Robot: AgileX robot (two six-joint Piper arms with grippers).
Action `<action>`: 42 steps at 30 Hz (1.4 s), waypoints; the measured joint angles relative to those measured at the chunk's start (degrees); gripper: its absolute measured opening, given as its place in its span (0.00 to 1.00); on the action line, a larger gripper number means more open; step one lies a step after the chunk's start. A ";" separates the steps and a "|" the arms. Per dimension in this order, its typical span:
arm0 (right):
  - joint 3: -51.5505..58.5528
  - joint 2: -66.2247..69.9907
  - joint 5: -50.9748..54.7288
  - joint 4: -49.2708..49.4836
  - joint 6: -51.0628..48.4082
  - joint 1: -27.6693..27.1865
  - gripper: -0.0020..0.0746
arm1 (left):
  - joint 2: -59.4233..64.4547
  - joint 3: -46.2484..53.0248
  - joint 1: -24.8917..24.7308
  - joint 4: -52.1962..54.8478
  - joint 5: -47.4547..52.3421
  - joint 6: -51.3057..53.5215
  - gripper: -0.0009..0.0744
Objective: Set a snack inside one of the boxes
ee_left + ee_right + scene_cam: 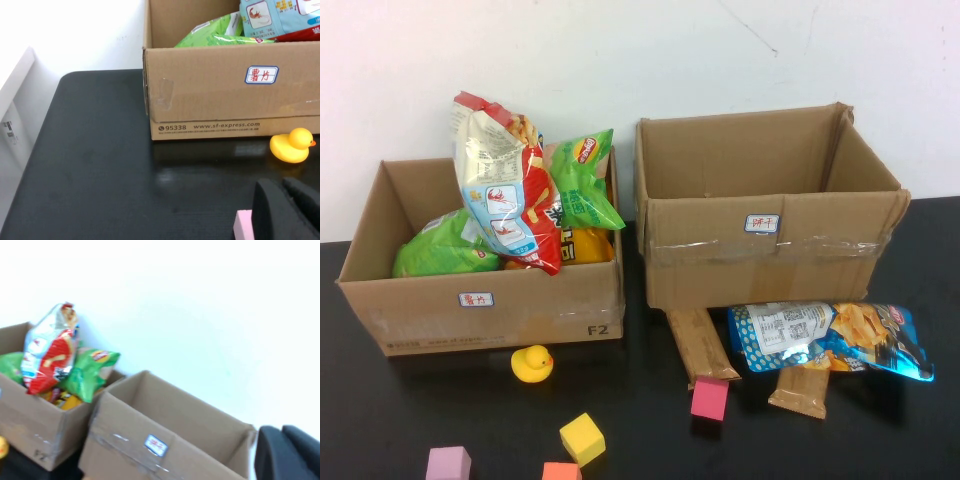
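A blue snack bag (pixel 830 338) lies flat on the black table in front of the right cardboard box (pixel 765 255), which looks empty inside. Two brown snack bars (pixel 700 345) (pixel 800 390) lie by it. The left box (pixel 480 300) holds a tall red-and-white bag (pixel 505 190), green bags (pixel 582 180) and a yellow pack. Neither gripper shows in the high view. My left gripper (pixel 282 184) is shut and empty, raised over the table near the left box (pixel 210 95). My right gripper (pixel 281 430) is shut and empty, raised near the right box (pixel 165 430).
A yellow rubber duck (pixel 532 363) sits in front of the left box. Foam blocks lie near the front edge: pink (pixel 709 398), yellow (pixel 582 438), lilac (pixel 448 464), orange (pixel 561 471). A pink block (pixel 243 225) lies on the table well below my left fingers. A white wall stands behind the boxes.
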 joint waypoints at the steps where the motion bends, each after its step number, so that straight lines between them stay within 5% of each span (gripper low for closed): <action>1: 2.08 -3.11 -0.89 -0.13 0.00 0.00 0.03 | 0.00 0.00 0.00 0.00 0.00 0.00 0.01; 16: 19.63 -16.53 -10.37 -3.81 1.61 0.00 0.03 | 0.00 0.00 0.00 0.00 0.00 0.00 0.01; 24: 31.69 -16.53 -14.72 -38.00 49.06 -9.33 0.03 | 0.00 0.00 0.00 0.00 0.00 0.00 0.01; 29: 35.31 -17.81 -14.61 -45.18 55.58 -16.32 0.03 | 0.00 0.00 0.00 0.00 0.00 0.00 0.01; 42: 36.82 -28.20 1.07 -46.49 61.49 -15.67 0.03 | 0.00 0.00 0.00 -0.14 0.00 0.00 0.01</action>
